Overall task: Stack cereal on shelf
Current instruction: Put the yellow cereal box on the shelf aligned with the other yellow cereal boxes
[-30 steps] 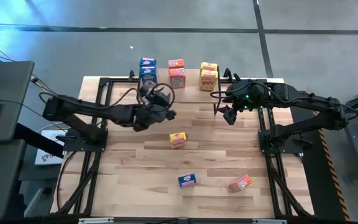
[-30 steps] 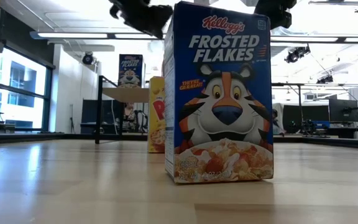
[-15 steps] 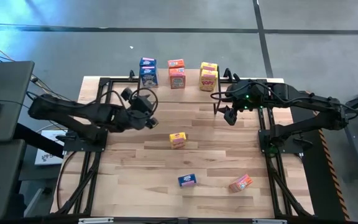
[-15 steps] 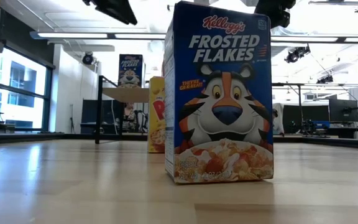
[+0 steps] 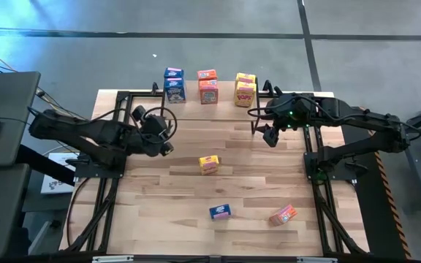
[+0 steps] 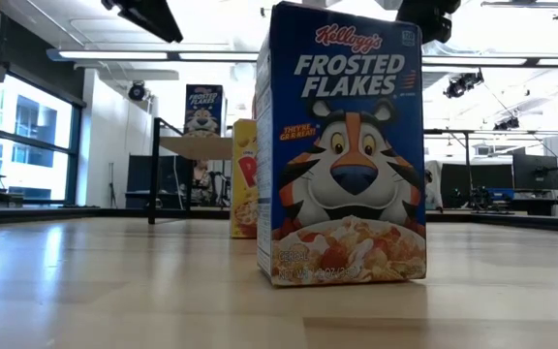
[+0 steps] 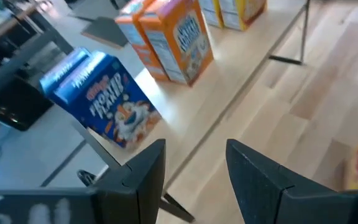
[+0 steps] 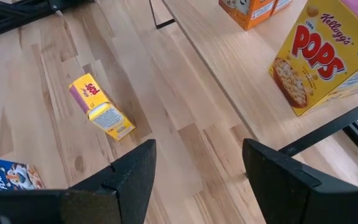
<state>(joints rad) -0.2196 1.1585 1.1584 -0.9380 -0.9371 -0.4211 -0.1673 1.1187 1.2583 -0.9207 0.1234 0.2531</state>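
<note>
Hovering near the table's left edge, left gripper (image 5: 165, 135) is held parted, empty; right gripper (image 5: 267, 136) likewise by shelf (image 5: 221, 100). Blue box (image 6: 342, 145) is read best low.

The left claw (image 5: 168, 136) has drawn back leftward — away from the shelf (image 5: 221, 102) — fingers parted, empty.
</note>
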